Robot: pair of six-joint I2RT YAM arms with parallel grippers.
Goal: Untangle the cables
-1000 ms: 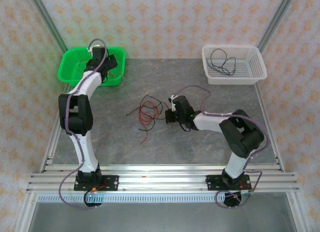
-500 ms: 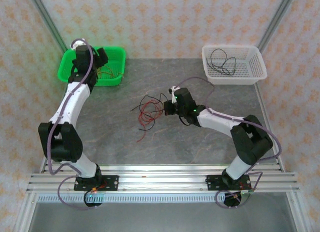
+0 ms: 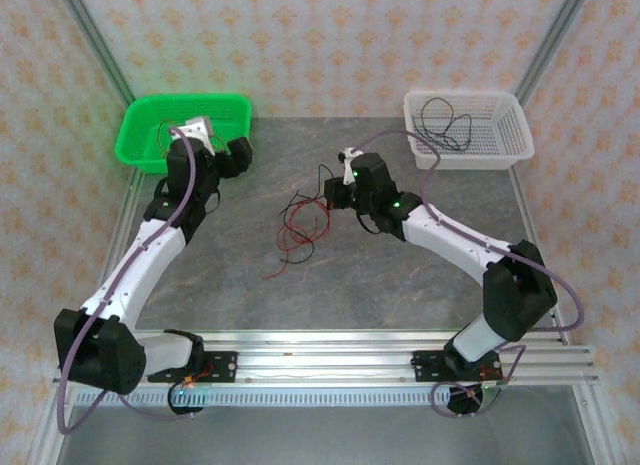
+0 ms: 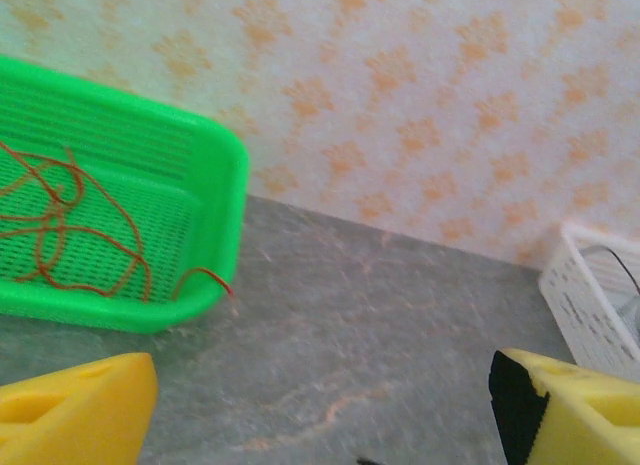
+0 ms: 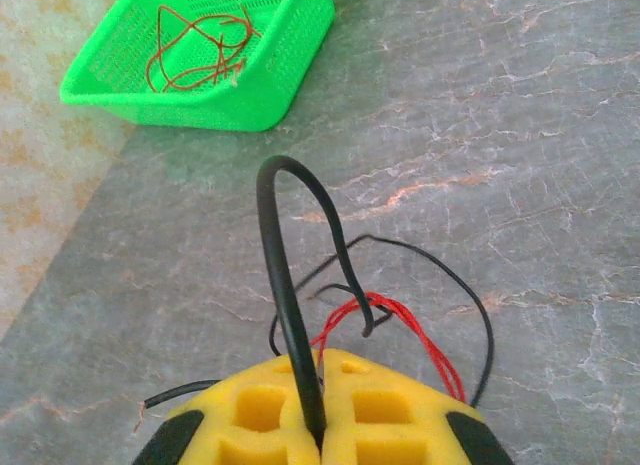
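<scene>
The cables [image 3: 297,225] lie as a loose tangle of red and black strands in the middle of the table. My right gripper [image 3: 334,193] is at the tangle's far right edge, shut on a black cable. In the right wrist view that black cable [image 5: 280,275] arches up out of the closed yellow pads [image 5: 260,410], with red strands [image 5: 405,325] and more black loops on the table beyond. My left gripper [image 3: 231,157] hangs just in front of the green basket, open. Nothing is between its yellow fingers [image 4: 75,405].
A green basket [image 3: 140,150] at the back left holds a coiled red wire [image 4: 70,220]. A white basket [image 3: 480,155] at the back right holds a black cable [image 3: 445,120]. Patterned walls close in the table on three sides.
My left arm has drawn back out of the green basket towards the table, its jaws narrowing slightly. My right gripper has moved up with the black cable, the tangle staying on the table.
</scene>
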